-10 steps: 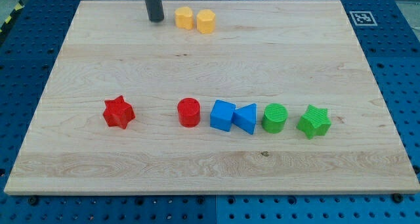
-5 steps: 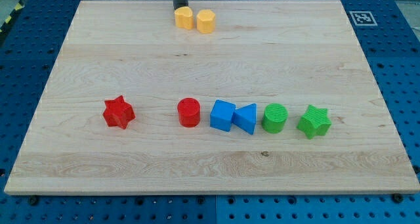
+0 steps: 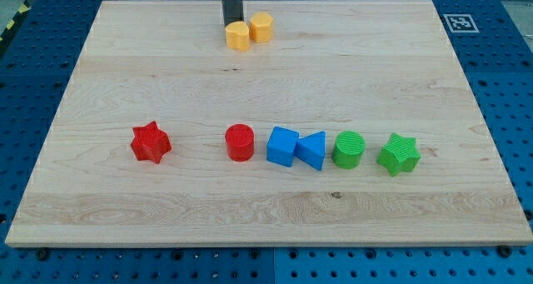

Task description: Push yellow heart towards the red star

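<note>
Nearest the view's bottom, a row of blocks is sitting across the middle of the wooden tabletop [image 3: 100, 226]. From the view's left: the red star [image 3: 151, 142], standing alone, then after a gap a red cylinder [image 3: 240, 142], a blue cube [image 3: 282, 146], a blue triangle [image 3: 312, 149], a green cylinder [image 3: 349, 149] and a green star [image 3: 398, 154].

Farther off, near the view's top edge, two yellow blocks are sitting touching each other. The nearer, left one is the yellow heart [image 3: 238, 35]; just behind and to its right is a second yellow block [image 3: 261, 26], its shape unclear.

I am carrying no claw, so nothing is being held; my arm is ending in a dark rod. My tip [image 3: 231, 25] is pressing against the heart's far, upper-left side.

I judge the push is only beginning: the heart is sitting well apart from the red star, which is lying toward the view's bottom left. The next move is calling for my tip to work round to the heart's upper-right side, so the shove is aiming down and left, without dragging the other yellow block along.
</note>
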